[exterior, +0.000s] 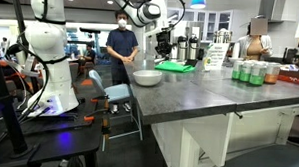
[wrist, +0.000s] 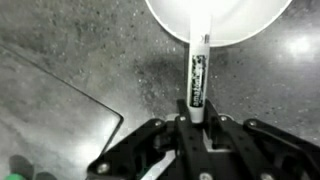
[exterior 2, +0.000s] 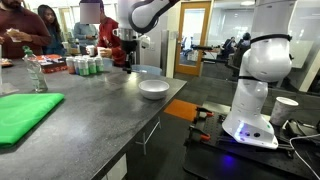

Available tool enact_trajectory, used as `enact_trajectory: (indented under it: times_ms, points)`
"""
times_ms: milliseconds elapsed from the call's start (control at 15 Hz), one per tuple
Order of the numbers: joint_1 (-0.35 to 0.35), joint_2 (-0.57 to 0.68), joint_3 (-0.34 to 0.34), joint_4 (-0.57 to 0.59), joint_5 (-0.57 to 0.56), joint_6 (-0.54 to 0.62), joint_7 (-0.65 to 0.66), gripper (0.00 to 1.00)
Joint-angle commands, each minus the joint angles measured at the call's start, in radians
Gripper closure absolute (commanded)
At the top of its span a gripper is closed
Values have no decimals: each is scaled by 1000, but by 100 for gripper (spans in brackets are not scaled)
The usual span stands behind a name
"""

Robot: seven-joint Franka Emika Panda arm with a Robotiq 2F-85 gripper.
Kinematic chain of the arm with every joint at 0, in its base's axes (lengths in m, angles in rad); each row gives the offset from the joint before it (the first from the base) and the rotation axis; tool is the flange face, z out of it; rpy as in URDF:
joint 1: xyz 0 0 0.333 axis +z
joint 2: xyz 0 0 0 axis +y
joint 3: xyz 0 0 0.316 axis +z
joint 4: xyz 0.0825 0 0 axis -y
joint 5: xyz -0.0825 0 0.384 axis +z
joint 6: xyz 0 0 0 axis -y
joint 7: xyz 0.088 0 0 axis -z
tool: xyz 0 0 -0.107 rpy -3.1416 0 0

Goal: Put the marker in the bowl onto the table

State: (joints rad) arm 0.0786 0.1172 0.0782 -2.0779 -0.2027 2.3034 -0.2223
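The marker (wrist: pixel 197 80) is a white barrel with a black printed band. It is clamped at its near end between the closed fingers (wrist: pixel 168 135) of the gripper (wrist: pixel 196 122). Its long axis runs straight out ahead of the fingertips, and its far end points at the bowl (wrist: pixel 250 20). In the wrist view that far end overlaps the bowl's white inside, just past the rim. It does not touch the bowl but hangs above it. To either side of the barrel, and between the fingertips and the rim, the dark speckled top of the table (wrist: pixel 90 50) lies bare. Off to one side of the fingers is a flat grey panel with a thin dark edge (wrist: pixel 50 115), its corner turned toward them. What it is cannot be told. In both exterior views the bowl (exterior: pixel 147 78) (exterior 2: pixel 153 88) sits on the table (exterior: pixel 209 96) (exterior 2: pixel 90 125) close to one long edge. Bare slab stretches between the bowl and a green mat (exterior: pixel 175 65) (exterior 2: pixel 25 115), and a cluster of cans (exterior: pixel 252 72) (exterior 2: pixel 85 66) stands well apart from the bowl.
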Motion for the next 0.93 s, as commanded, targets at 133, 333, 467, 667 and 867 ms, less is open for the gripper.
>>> enact_trajectory:
  times_ms: [133,333,467,667,867]
  points:
    - [-1,236,59,240,17,44,-278,95]
    - [-12,356,104,346,16,27,-430,95]
    - [-15,417,122,391,14,29,-487,95]
    - [-10,479,129,426,2,-7,-524,95]
    - [-7,508,127,428,-7,-25,-538,95]
